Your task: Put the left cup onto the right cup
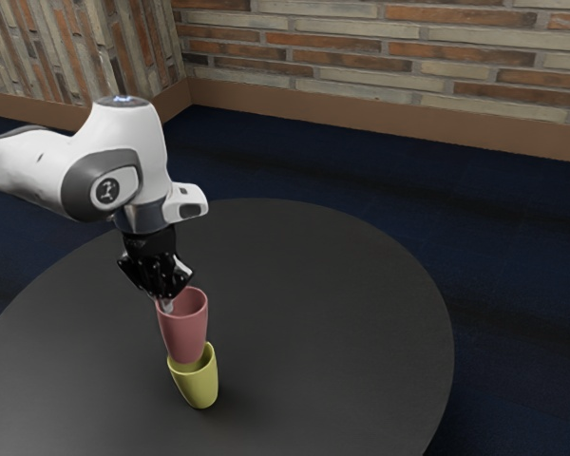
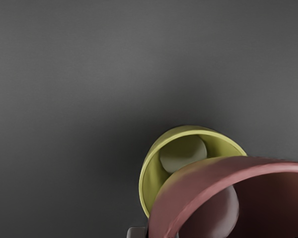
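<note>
End effector: the end effector (image 1: pixel 168 302) points down and pinches the pink cup's rim on the side nearest the arm, fingers close together on the wall.
Pink cup: the pink cup (image 1: pixel 184 328) hangs directly under the end effector, mouth up and tilted a little, with its base just above the mouth of the yellow cup.
Yellow cup: the yellow cup (image 1: pixel 198 380) stands upright on the surface just below the end effector, and the pink cup hangs just above its rim. In the wrist view its open mouth shows past the pink rim.
Obstructions: only the two cups lie under the end effector.
Surface: the round dark surface (image 1: pixel 342 313) spreads out on all sides beneath the end effector.
Arm: the white arm (image 1: pixel 85 171) rises behind and above the end effector.
Floor: a dark blue floor (image 1: pixel 494 209) lies beyond the surface, well away.
Wall: a brick wall (image 1: pixel 380 47) with a brown baseboard (image 1: pixel 380 116) stands farthest from the end effector.
</note>
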Robot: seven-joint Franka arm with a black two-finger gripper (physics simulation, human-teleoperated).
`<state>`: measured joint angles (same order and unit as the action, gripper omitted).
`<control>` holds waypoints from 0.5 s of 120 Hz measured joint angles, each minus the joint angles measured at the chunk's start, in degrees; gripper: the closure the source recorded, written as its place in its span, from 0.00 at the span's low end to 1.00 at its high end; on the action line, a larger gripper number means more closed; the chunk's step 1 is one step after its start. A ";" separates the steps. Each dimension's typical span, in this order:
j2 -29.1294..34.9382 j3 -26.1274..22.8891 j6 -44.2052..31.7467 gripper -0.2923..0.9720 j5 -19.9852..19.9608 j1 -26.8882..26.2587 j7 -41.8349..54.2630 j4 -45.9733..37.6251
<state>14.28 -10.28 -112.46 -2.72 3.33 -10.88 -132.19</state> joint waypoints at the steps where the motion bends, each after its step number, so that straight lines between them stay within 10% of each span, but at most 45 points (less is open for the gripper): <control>1: -0.01 0.00 -0.02 0.85 0.00 0.00 0.00 -0.02; 60: -1.20 0.00 -0.83 0.85 0.01 0.00 -0.28 -0.11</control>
<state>13.08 -10.28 -113.28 -2.71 3.33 -11.16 -132.30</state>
